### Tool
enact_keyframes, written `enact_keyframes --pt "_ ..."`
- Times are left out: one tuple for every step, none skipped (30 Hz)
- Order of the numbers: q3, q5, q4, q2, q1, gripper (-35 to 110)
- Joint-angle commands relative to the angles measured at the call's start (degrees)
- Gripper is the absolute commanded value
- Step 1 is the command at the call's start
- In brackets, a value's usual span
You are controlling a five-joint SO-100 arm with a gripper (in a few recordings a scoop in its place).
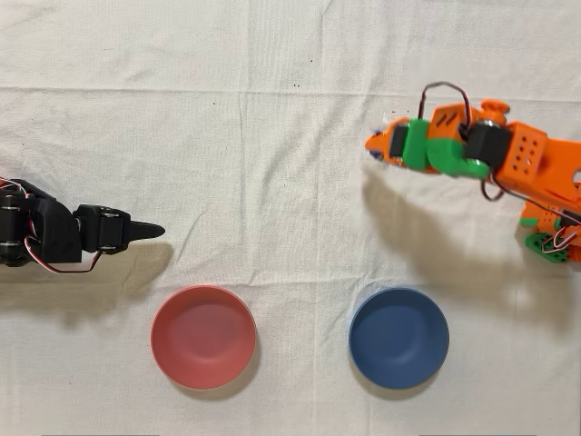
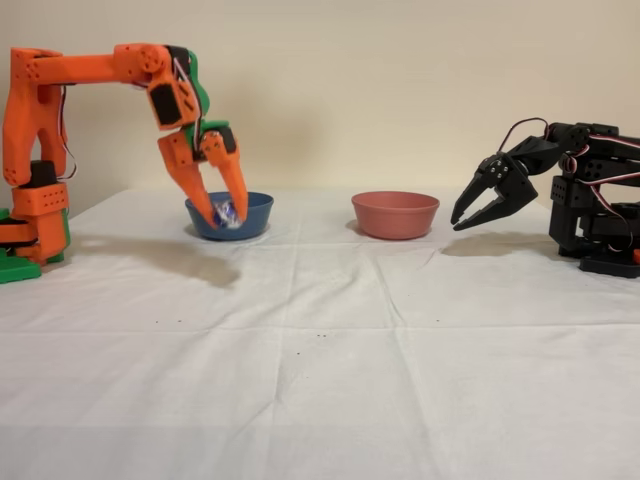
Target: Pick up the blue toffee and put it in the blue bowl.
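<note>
From the side, at the far left, we see the orange arm (image 2: 60,130) rising from its base and reaching rightward, its gripper (image 2: 226,214) pointing down. Between the two orange fingers (image 2: 190,180) sits the blue toffee (image 2: 227,212), a small shiny blue and silvery bit pinched at the tips, so we read the gripper as narrowed onto the sweet. From this angle the toffee appears in front of the blue bowl (image 2: 255,212), and we cannot tell from this view alone whether it is over the bowl.

Moving right, the pinkish-red bowl (image 2: 395,214) stands on the white cloth (image 2: 320,350), and at the far right the idle black arm (image 2: 580,200) rests with its claw pointing toward that bowl.

From above, the order flips: the black arm is at the left edge, then the pinkish-red bowl (image 1: 202,337), then the blue bowl (image 1: 398,338), its inside bare. The orange gripper (image 1: 374,148) hangs at upper right, well apart from the blue bowl, with a speck of blue, the toffee (image 1: 375,154), at its tip. Its shadow falls on the cloth (image 1: 272,136) between the gripper and the bowl.
</note>
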Motion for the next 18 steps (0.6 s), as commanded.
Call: enact_keyframes --pt "-3.4 0.4 2.2 8.8 -5.4 15" --pt "-3.9 0.7 2.7 9.3 -7.0 15" --pt "-4.3 1.0 3.3 9.8 -8.6 15" --pt "-4.7 1.1 3.6 10.4 -10.3 15" --pt "-4.9 1.2 4.0 10.8 -11.9 15" --pt "-5.3 1.2 4.6 11.1 -13.5 15" --pt "-5.6 1.3 5.2 11.3 -15.2 14" --pt "-5.9 1.2 5.7 11.5 -17.0 14" --pt "-6.2 1.2 6.2 11.8 -18.6 14" --pt "-6.4 1.2 6.2 12.1 -20.2 14" --pt "-6.9 1.2 6.4 12.2 -22.0 14" --pt "-7.7 1.2 6.7 12.1 -23.6 14" --pt "-8.8 1.2 7.0 11.9 -25.2 14" --pt "-10.0 1.3 7.3 11.5 -26.8 14" --pt "-11.4 1.5 7.7 10.9 -28.5 14" --pt "-13.0 1.8 8.3 10.0 -30.1 14" --pt "-14.9 2.0 9.1 9.0 -31.6 14" --pt "-16.5 2.3 9.8 7.9 -33.2 14"
